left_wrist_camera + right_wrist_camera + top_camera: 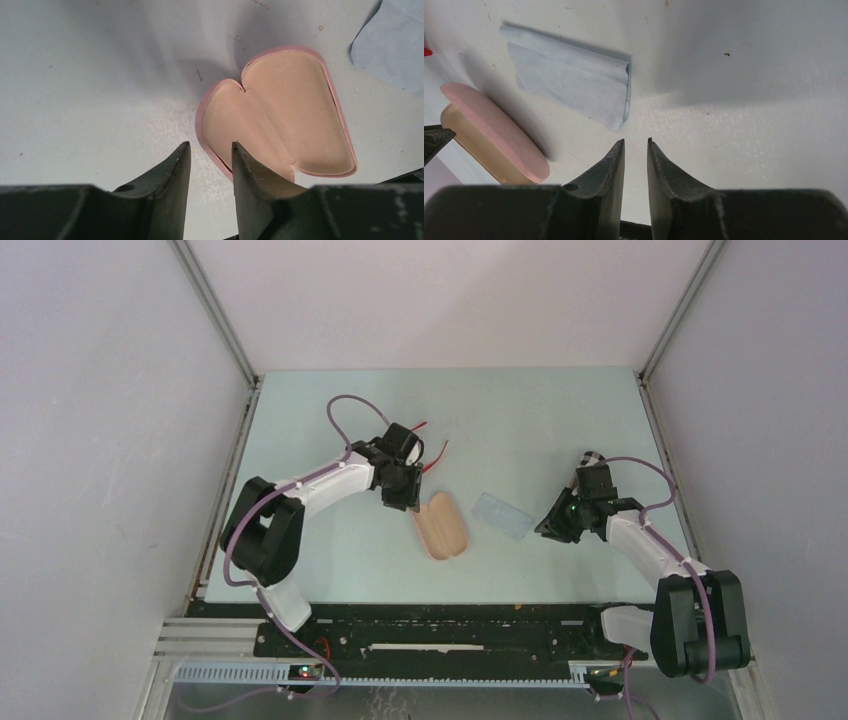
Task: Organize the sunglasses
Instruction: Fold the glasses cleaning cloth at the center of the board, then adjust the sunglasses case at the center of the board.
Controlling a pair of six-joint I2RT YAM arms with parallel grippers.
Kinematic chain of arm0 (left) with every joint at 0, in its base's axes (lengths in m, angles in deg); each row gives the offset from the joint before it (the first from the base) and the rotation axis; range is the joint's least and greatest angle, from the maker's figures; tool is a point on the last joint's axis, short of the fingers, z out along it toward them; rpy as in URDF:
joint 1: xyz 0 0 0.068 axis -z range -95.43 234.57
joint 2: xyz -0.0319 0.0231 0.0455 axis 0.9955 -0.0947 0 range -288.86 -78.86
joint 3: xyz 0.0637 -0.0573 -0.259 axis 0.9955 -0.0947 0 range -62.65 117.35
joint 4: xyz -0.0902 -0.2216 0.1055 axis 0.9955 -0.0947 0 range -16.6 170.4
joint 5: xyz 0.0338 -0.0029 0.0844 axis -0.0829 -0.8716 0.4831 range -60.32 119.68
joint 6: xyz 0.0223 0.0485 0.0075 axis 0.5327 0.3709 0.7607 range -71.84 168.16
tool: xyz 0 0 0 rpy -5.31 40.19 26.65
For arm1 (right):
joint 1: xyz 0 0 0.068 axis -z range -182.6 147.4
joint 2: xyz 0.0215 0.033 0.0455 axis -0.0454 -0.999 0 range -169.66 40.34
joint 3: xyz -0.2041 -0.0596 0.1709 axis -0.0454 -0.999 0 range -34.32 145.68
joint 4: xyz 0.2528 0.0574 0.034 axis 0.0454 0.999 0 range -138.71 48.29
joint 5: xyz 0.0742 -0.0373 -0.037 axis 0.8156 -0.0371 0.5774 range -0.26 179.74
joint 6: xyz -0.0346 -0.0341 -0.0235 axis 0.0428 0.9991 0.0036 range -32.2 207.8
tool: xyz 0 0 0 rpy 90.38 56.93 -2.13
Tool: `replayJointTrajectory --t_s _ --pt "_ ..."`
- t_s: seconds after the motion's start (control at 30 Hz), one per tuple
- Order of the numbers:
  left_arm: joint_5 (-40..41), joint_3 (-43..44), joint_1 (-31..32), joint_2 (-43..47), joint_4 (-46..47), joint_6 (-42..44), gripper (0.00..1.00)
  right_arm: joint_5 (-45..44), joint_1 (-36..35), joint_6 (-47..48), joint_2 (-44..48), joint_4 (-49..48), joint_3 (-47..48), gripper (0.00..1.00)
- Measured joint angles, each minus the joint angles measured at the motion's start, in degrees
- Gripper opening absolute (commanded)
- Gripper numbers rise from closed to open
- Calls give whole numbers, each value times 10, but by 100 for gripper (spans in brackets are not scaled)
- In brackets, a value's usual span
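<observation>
The 2 arms have white shells between bulky black joints. A purple cable [335, 410] loops along the left arm [330, 480]; another trails the right arm [645, 545], where a green light [571, 508] glows. The left gripper [210, 147] and right gripper [635, 142] have matte black, wedge-shaped fingers [170, 190].

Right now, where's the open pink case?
Top view: the pink case lies open mid-table, between the left gripper and the pale blue cloth.

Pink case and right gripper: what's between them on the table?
A pale blue cloth lies flat between the open pink case and the right gripper; nothing else there. The top external view shows it.
</observation>
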Motion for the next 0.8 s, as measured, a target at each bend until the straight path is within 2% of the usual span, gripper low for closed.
replayJointTrajectory --t_s 0.4,0.63,0.8 --pt "-5 -38 0 -1 54 -42 3 -3 0 2 7 15 0 30" --pt "-1 -116 0 35 119 -124 0 -2 0 2 25 21 0 29" --pt "11 -192 0 84 199 -212 0 -3 0 3 27 21 0 29"
